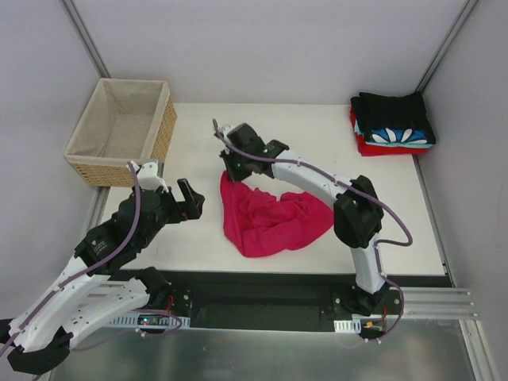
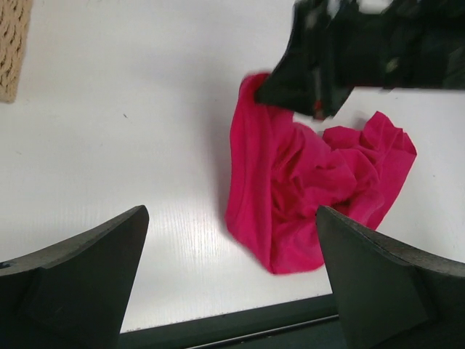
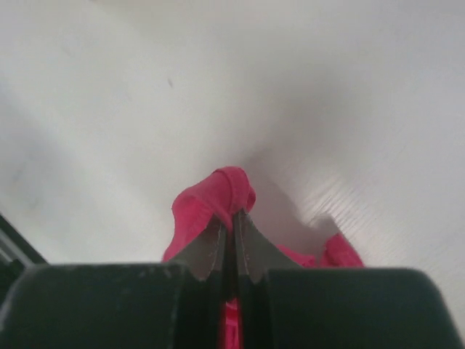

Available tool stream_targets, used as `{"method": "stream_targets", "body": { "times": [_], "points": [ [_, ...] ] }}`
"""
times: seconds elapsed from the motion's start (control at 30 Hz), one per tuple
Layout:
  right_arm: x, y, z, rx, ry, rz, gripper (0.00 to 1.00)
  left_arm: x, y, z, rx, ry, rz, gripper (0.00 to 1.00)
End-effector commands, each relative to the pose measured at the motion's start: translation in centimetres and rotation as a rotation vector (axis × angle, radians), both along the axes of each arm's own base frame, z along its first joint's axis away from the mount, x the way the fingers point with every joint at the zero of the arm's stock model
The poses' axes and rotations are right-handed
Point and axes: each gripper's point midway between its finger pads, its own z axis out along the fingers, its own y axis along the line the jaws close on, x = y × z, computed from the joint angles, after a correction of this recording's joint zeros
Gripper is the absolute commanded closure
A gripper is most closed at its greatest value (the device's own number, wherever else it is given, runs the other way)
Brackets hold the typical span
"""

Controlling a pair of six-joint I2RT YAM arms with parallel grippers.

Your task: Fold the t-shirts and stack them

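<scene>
Top external view: crimson-pink tee crumpled in a loose heap at the middle of the white desk, closer to the near edge than the far one.
Right hand: reaching in from the right to the heap's far-left corner, clamped on a pinch of the crimson-pink tee.
Right wrist view: jaws pressed together, a small fold of pink cloth caught between them and bulging past the fingertips, bare desk beyond.
Left hand: spread wide, gripping nothing, held over the left side of the desk, left of the heap and apart from it.
Left wrist view: both dark fingers framing the heap, with the other arm's black wrist over its far edge.
Folded t-shirts: stacked at the far-right corner, black on top, blue-white patterned beneath, red lowest, well apart from the heap.
Wicker basket: upright at the far-left corner, beige lining showing, just beyond the open hand.
</scene>
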Motion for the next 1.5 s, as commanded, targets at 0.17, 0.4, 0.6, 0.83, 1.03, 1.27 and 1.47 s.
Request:
{"method": "stream_targets", "body": {
  "times": [0.17, 0.4, 0.6, 0.83, 1.03, 1.27, 1.47],
  "points": [
    [-0.7, -5.7, 38.4, 0.438, -0.691, -0.066, 0.99, 0.4, -0.9, -1.1, 0.000, 0.038, -0.017, 0.01],
    [-5.8, -16.5, 50.7, 0.580, -1.012, -0.229, 1.00, 0.6, -1.7, -1.2, -0.015, 0.043, -0.040, 0.01],
    [-6.9, -22.3, 48.7, 0.471, -1.043, -0.364, 1.00, 1.0, -2.6, -0.5, -0.024, 0.041, -0.065, 0.01],
    [-4.5, -25.9, 32.3, 0.189, -0.813, -0.544, 1.00, 1.4, -3.9, -1.0, -0.038, 0.064, -0.093, 0.01],
    [-4.8, -27.9, 15.8, -0.063, -0.538, -0.596, 1.00, 1.8, -5.2, -2.3, -0.040, 0.109, -0.121, 0.01],
    [-6.7, -30.8, 13.9, -0.139, -0.507, -0.617, 1.00, 2.1, -5.5, -2.5, -0.034, 0.111, -0.124, 0.01],
    [-9.3, -33.9, 17.7, -0.072, -0.553, -0.706, 1.00, 2.5, -5.5, -1.9, -0.024, 0.093, -0.119, 0.01]
  ]
}}
